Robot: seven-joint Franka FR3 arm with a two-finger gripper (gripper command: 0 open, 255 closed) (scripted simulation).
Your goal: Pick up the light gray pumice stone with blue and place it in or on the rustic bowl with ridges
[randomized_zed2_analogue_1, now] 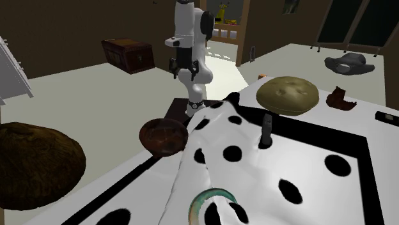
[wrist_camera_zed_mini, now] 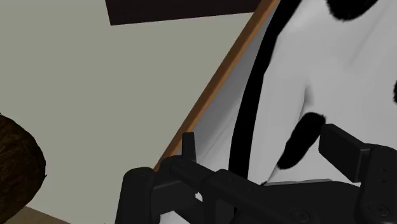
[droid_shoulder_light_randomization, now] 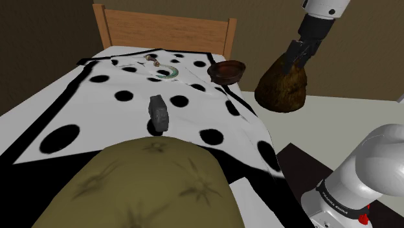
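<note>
Bed: big wooden-framed bed under a white cover with black spots point(droid_shoulder_light_randomization: 97, 110). Slatted headboard point(droid_shoulder_light_randomization: 162, 29) at the far end, and the wrist view has the wooden side rail point(wrist_camera_zed_mini: 216, 89) running slantwise under the hand.
Floor: pale, plain floor point(wrist_camera_zed_mini: 127, 83) lies open just past that rail. That's the free room on the arm's side of the bed.
Pouf: lumpy dark brown pouf point(droid_shoulder_light_randomization: 281, 84) sits on the floor just beside the bed's corner, under the hand in the shoulder view.
Pillow: round olive-green cushion point(droid_shoulder_light_randomization: 149, 184) on the bed's near end, touching the cover.
Gripper: black two-finger gripper point(droid_shoulder_light_randomization: 296, 59) hangs high in the air out past the bed's edge. Fingers spread apart, nothing between them.
Bowl: dark brown ridged bowl point(droid_shoulder_light_randomization: 227, 70) sits right at the bed's edge on the arm's side, near the headboard corner.
Ring: pale green ring-shaped object point(droid_shoulder_light_randomization: 167, 74) on the cover, just beside the bowl toward the shoulder view's left.
Stone: dark grey pumice block point(droid_shoulder_light_randomization: 158, 113), drawn with no blue, stands upright mid-bed between cushion and ring, bare cover all round it, well apart from the gripper.
</note>
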